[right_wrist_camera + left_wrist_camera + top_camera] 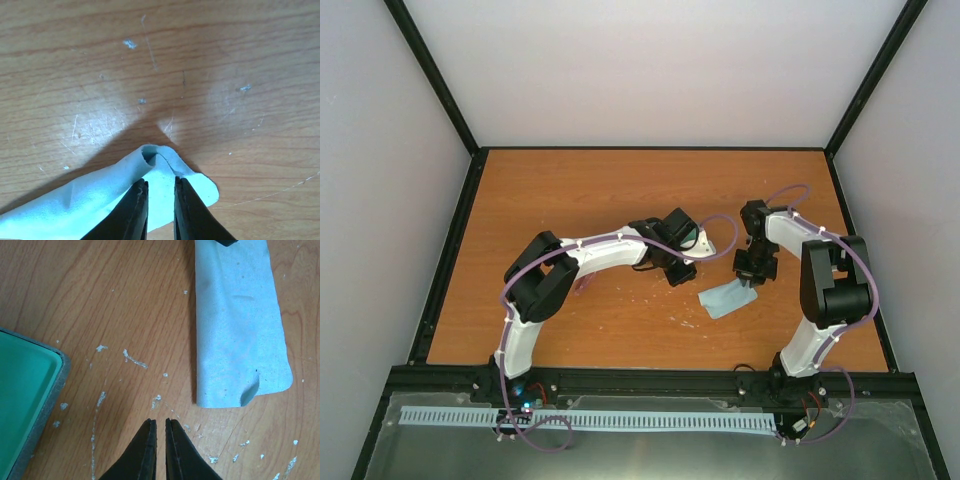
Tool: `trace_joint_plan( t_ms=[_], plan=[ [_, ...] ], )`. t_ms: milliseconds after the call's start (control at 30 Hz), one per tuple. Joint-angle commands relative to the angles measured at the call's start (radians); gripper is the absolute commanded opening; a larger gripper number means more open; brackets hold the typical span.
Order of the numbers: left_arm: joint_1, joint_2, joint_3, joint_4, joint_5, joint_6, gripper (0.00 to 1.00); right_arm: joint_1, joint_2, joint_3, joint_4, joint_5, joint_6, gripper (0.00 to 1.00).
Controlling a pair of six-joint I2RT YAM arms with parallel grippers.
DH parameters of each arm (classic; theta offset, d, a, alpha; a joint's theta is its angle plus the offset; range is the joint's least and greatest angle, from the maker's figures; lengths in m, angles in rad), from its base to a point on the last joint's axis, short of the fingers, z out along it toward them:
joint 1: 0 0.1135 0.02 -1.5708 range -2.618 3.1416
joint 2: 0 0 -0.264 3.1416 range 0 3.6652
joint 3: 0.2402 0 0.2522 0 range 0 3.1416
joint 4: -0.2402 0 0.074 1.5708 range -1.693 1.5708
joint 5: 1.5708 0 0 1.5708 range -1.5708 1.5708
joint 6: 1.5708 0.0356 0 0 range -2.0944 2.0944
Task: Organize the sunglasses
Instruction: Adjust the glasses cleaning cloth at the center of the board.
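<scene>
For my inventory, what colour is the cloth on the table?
Pale blue; the cloth shows best in the left wrist view.

The left arm [590,250] reaches toward 2 o'clock, left gripper [160,427] closed to a slit, while the right arm [835,285] curls toward 11 o'clock, right gripper [161,186] part open over the cloth's end.

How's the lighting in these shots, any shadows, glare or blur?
Right wrist view: a dark shadow runs left from the cloth across the table, with pale glare patches beside it. Left wrist view: sharp, a thin shadow along the cloth's left edge. Top view: even light, slightly soft.
</scene>
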Motion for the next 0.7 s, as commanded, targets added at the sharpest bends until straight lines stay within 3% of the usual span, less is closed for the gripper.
trace_joint_plan(
  t_ms=[0, 300, 667],
  plan=[
    [0.003, -0.04, 0.013, 0.015, 0.009, -0.002, 0.09, 0.007, 0.022, 0.015, -0.012, 0.003, -0.001, 0.15],
    [0.003, -0.045, 0.006, 0.018, 0.01, -0.004, 0.09, 0.012, 0.041, -0.005, 0.001, 0.0, -0.003, 0.16],
    [0.003, -0.043, 0.007, 0.019, 0.011, -0.004, 0.09, 0.021, 0.05, -0.009, -0.004, 0.009, -0.003, 0.03]
  ],
)
